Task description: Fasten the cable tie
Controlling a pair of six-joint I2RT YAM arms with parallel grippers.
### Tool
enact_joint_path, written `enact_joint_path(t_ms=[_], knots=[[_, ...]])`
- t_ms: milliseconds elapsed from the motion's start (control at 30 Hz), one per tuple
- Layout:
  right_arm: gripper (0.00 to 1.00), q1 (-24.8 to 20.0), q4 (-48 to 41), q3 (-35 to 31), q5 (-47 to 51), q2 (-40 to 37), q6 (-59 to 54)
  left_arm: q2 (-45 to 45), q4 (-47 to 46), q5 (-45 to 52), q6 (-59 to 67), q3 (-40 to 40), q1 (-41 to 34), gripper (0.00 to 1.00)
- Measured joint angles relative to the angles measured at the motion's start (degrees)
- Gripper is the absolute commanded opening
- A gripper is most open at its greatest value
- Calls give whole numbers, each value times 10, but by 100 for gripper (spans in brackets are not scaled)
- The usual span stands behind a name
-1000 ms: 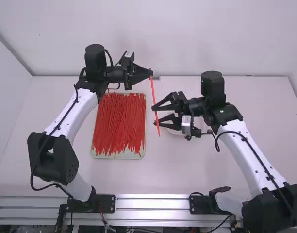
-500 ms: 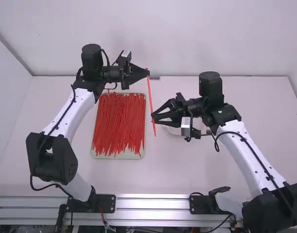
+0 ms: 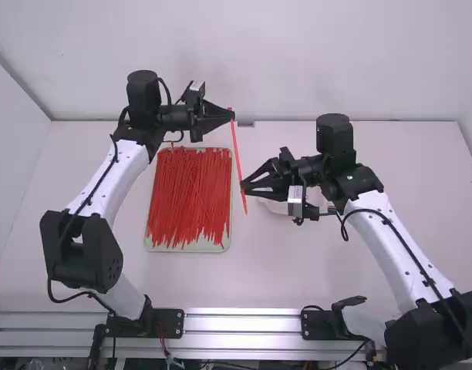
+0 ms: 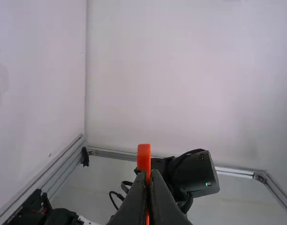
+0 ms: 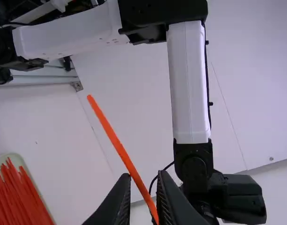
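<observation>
A single red cable tie (image 3: 237, 162) hangs almost upright above the table. My left gripper (image 3: 230, 117) is shut on its upper end, past the far edge of the tray. The left wrist view shows the tie's tip (image 4: 144, 158) sticking out above the shut left gripper (image 4: 147, 180). My right gripper (image 3: 245, 189) is at the tie's lower part, fingers open a little, one on each side of the strap. In the right wrist view the tie (image 5: 113, 136) runs down between the fingers of the right gripper (image 5: 143, 180), with a small gap on either side.
A flat tray (image 3: 186, 247) piled with a great many red cable ties (image 3: 190, 193) lies left of the middle, under the left arm. A small white object (image 3: 278, 208) sits on the table beneath the right wrist. The table's right half is bare.
The right gripper's wide-open fingers have narrowed around the lower part of the hanging tie. The left gripper, with the tie, has shifted slightly to the left.
</observation>
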Motion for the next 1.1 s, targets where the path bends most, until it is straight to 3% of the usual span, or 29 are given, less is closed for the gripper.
enact_joint_path(t_ms=[233, 900, 967, 1000, 1100], knots=[[9, 4, 0, 0, 0, 0, -1, 0, 0, -2, 6, 0, -2, 2], [13, 3, 27, 0, 1, 0, 1, 0, 0, 5, 9, 0, -10, 2], [9, 3, 27, 0, 1, 0, 1, 0, 0, 5, 8, 0, -13, 2], [0, 2, 27, 0, 0, 0, 1, 0, 0, 5, 8, 0, -13, 2], [0, 3, 28, 0, 1, 0, 2, 0, 0, 5, 8, 0, -14, 2]])
